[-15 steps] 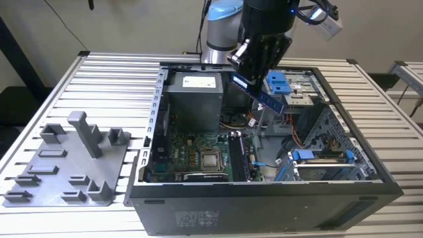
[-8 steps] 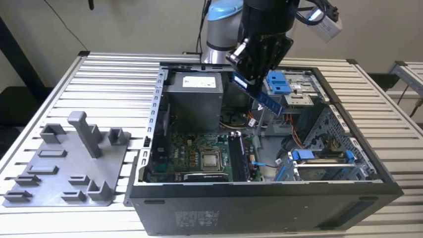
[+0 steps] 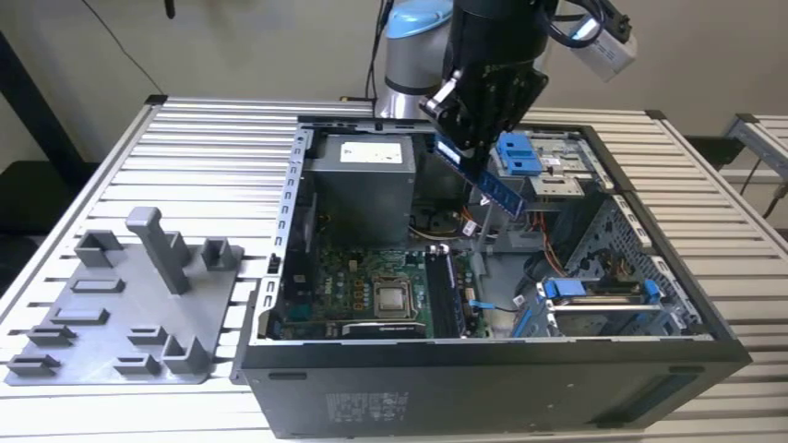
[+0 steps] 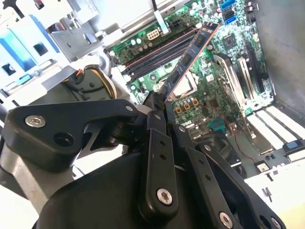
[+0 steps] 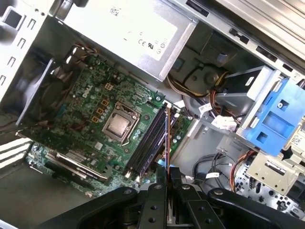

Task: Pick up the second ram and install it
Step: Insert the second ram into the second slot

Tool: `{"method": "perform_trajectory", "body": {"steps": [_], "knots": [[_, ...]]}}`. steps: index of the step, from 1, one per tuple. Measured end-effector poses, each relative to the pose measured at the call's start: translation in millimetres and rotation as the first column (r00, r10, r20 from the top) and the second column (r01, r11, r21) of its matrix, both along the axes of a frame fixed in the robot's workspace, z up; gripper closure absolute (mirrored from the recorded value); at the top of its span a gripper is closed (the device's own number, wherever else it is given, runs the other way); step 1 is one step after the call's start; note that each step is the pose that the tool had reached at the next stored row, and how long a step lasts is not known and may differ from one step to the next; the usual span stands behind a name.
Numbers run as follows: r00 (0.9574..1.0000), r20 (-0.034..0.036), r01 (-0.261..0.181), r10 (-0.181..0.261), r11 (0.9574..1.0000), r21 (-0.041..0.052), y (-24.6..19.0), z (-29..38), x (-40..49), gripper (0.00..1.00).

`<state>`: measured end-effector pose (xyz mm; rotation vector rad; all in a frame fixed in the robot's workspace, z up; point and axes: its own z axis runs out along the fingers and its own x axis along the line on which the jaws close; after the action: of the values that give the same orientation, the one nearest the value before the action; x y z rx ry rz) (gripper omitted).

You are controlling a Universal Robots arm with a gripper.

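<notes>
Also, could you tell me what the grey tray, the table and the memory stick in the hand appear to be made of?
The grey tray: likely plastic, matte, uniformly grey with moulded posts. The table: probably aluminium, with a pale satin sheen and ribbed slats. The memory stick, held in the hand: a dark blue circuit board, seemingly glossy, carrying black chips.

Views of the open black metal computer case (image 3: 493,392)
Exterior view overlooks it; both wrist views closely share its green motherboard (image 5: 86,109) (image 4: 212,98).

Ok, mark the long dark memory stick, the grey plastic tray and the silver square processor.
long dark memory stick (image 4: 188,60), second wrist view, mid-length.
grey plastic tray (image 3: 136,309), exterior view, bare base.
silver square processor (image 5: 119,125), first wrist view, centre.
</notes>
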<state>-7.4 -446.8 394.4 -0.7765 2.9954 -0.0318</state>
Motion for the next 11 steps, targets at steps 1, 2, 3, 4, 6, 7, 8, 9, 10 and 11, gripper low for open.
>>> {"method": "perform_trajectory", "body": {"steps": [1,2,3,4,6,7,8,9,10,11], "knots": [[1.0000,-0.0001,0.003,-0.003,1.0000,0.0000,-0.1,0.0,0.0,0.86],[1.0000,-0.0002,0.008,-0.008,1.0000,0.0001,-0.2,0.0,0.0,0.86],[0.9999,-0.0002,0.013,-0.013,0.9999,0.0001,-0.3,-0.1,0.0,0.86],[0.9998,-0.0003,0.019,-0.019,0.9998,0.0001,-0.4,-0.1,0.0,0.86],[0.9990,-0.0003,0.044,-0.044,0.9990,0.0001,-0.5,0.0,0.0,0.86],[0.9982,-0.0003,0.060,-0.060,0.9982,0.0001,-0.5,0.0,0.0,0.86],[0.9971,-0.0003,0.076,-0.076,0.9971,0.0001,-0.5,-0.1,0.0,0.86],[0.9957,-0.0003,0.093,-0.093,0.9957,0.0000,-0.4,-0.1,0.0,0.86],[0.9942,-0.0003,0.107,-0.107,0.9942,0.0001,-0.5,-0.1,0.0,0.86],[0.9923,-0.0003,0.124,-0.124,0.9923,0.0001,-0.5,-0.1,0.0,0.86]]}}
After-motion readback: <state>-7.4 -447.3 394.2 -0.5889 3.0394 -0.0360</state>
